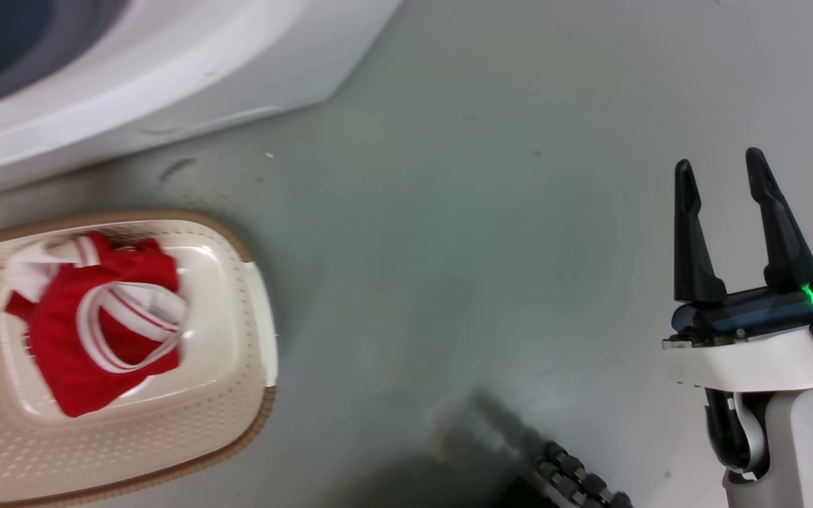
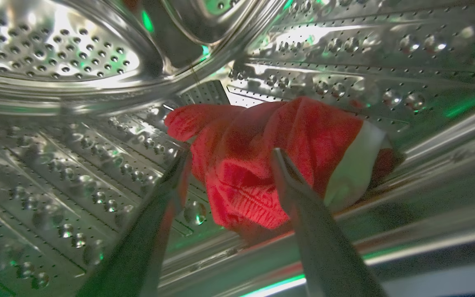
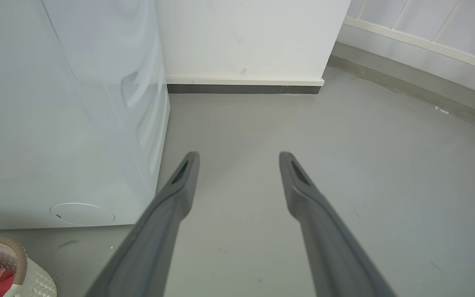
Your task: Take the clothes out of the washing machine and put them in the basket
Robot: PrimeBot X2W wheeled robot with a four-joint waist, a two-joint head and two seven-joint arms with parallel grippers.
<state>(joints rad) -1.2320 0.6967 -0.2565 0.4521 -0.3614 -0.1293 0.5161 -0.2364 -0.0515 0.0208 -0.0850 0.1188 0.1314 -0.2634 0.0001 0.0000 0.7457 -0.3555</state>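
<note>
Washing machine [image 1: 166, 77] stands behind the basket [image 1: 237, 423], which holds a red striped garment [image 1: 75, 353]. Inside the machine, the left wrist view adds a second red garment [image 2: 254, 173] on the drum [image 2: 56, 53], the left gripper [image 2: 230, 154] spread apart before it. Beside the machine, the right gripper [image 1: 719, 161] hangs over floor [image 1: 449, 247], fingers apart.

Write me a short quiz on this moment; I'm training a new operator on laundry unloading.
1. True or false: the basket already holds a red striped garment.
2. Where are the left jaws? A: inside the steel drum, either side of a red cloth; B: over the basket; C: clamped on the machine's door.
3. Fill in: the right jaws stand ____ above the bare floor.
Key: 1 true; 2 A; 3 open.
</note>
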